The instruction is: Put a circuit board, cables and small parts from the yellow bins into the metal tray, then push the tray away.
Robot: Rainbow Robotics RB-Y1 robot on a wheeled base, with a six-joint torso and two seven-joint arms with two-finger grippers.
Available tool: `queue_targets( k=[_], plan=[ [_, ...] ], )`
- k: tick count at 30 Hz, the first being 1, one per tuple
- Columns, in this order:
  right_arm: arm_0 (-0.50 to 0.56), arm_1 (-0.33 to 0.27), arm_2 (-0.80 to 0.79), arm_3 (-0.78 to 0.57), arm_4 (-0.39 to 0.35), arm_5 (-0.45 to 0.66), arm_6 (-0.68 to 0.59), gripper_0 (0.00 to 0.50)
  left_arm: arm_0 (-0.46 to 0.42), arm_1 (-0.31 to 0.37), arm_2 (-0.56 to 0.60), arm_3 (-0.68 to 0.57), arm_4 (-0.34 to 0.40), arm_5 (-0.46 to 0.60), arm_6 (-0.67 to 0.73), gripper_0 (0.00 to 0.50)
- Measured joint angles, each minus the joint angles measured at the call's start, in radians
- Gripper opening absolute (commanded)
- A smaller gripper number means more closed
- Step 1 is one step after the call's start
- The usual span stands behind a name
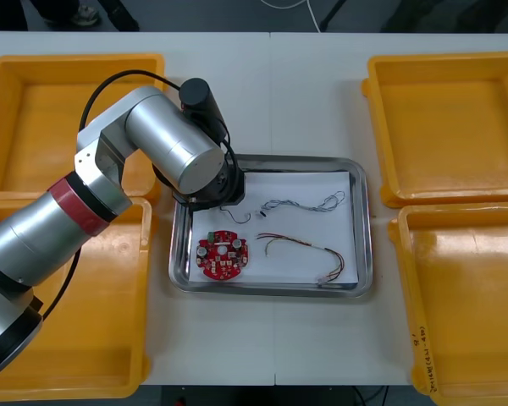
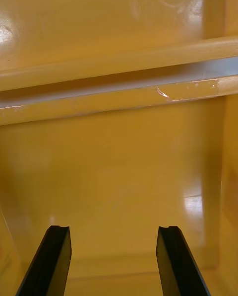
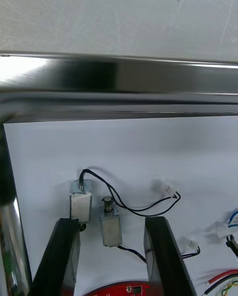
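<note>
The metal tray (image 1: 271,289), white inside, holds a round red circuit board (image 1: 223,255), a twisted blue and white cable (image 1: 305,203) and a red and yellow cable (image 1: 309,249). My left arm (image 1: 169,144) reaches over the tray's far left corner. In the left wrist view the left gripper (image 3: 109,220) is open just above two small metal parts (image 3: 81,201) each with its own thin black cable (image 3: 129,206). They lie on the white floor; one part (image 3: 110,224) sits between the fingers. The right gripper (image 2: 113,229) hangs open over a bare yellow bin (image 2: 119,167).
Two yellow bins stand at the left (image 1: 34,118) (image 1: 93,321) and two at the right (image 1: 449,127) (image 1: 466,296), all looking bare. The tray's shiny rim (image 3: 119,77) runs just beyond the left fingers. Light table shows beyond the tray.
</note>
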Motion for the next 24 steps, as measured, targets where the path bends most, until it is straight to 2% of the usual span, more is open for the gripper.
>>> queue_targets(
  k=[4,15,19,24],
  plan=[
    [0.0,0.0,0.0,0.0,0.0,0.0,0.0,0.5,0.0,0.0,0.0,0.001,0.004,0.0,0.0,0.5],
    [0.0,0.0,0.0,0.0,0.0,0.0,0.0,0.5,-0.001,0.0,0.001,0.002,0.012,0.016,0.0,0.5],
    [0.0,0.0,0.0,0.0,0.0,0.0,0.0,0.5,-0.004,0.0,0.019,-0.004,0.008,0.084,0.0,0.5],
    [0.0,0.0,0.0,0.0,0.0,0.001,0.0,0.5,-0.004,-0.002,0.093,-0.032,0.007,0.174,0.0,0.5]
  ],
)
